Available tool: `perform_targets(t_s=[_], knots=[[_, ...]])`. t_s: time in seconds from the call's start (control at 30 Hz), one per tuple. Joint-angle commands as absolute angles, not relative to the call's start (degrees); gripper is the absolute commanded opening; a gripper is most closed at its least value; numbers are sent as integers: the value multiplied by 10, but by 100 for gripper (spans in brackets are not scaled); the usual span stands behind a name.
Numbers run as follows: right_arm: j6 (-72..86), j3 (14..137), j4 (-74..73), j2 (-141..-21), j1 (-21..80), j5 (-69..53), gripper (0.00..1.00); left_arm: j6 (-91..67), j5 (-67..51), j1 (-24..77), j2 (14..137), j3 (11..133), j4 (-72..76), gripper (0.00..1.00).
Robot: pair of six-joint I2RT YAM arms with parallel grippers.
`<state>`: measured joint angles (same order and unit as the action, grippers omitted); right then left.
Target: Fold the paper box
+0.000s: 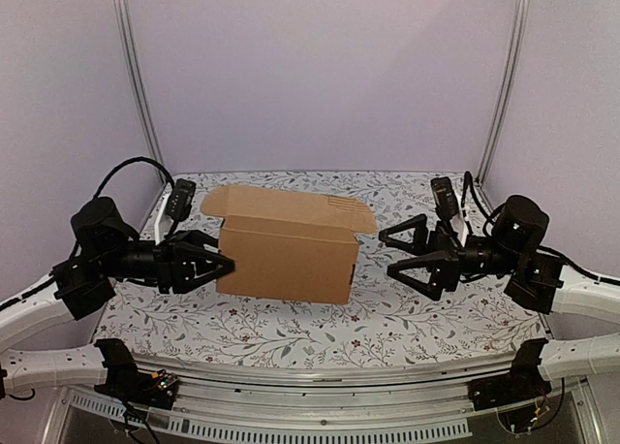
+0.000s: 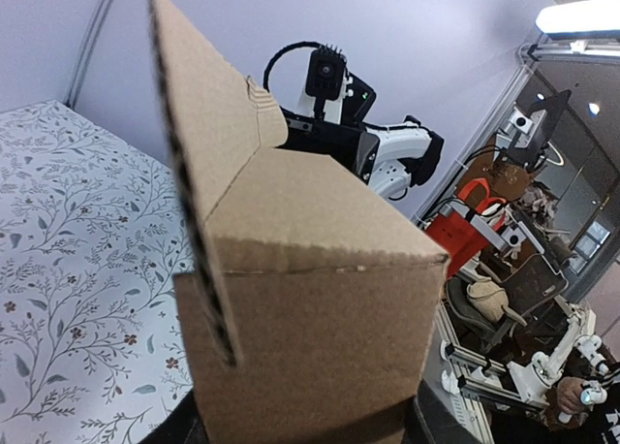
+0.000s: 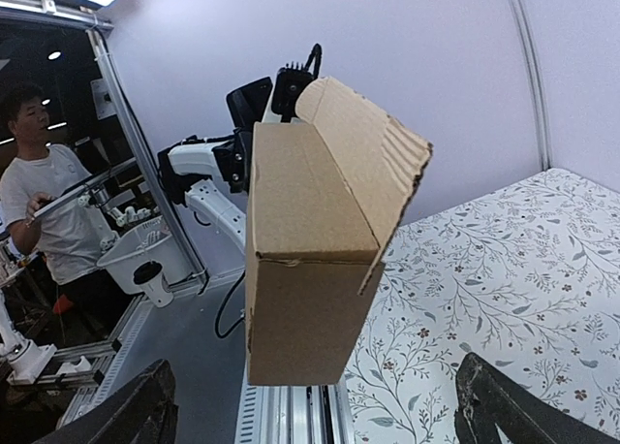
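Floral-patterned table cover [image 1: 291,328], lilac backdrop [image 1: 320,66], aluminium corner post [image 1: 137,76].

The paper box [image 1: 286,255] is held up above the middle of the table [image 1: 291,323], between the grippers. The left gripper [image 1: 223,256] is set at its left end, holding it; the right gripper [image 1: 387,252] is placed apart, rightward.

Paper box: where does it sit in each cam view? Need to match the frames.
Top external: paper box at picture centre, flap open along its top rear edge.
Left wrist: paper box fills centre and bottom, very close, flap rising to upper left.
Right wrist: paper box at centre, seen end-on, flap on its right.
Shared landmark: floral table cover, visible in all three views.
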<state>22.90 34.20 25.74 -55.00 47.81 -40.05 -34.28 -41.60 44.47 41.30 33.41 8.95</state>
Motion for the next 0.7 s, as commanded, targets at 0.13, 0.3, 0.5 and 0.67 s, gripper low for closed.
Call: perform_targets(t_s=[0.13,0.3,0.5,0.67], knots=[[257,300,166,-489,475,-308,99,-343,-414,450,410,341,97,11],[245,346,154,-545,531,-287,99,-360,-420,450,424,337,128,10],[233,384,177,-585,556,-283,97,-368,-417,450,424,330,145,10],[234,410,204,-613,564,-284,97,-382,-422,451,429,325,170,10]])
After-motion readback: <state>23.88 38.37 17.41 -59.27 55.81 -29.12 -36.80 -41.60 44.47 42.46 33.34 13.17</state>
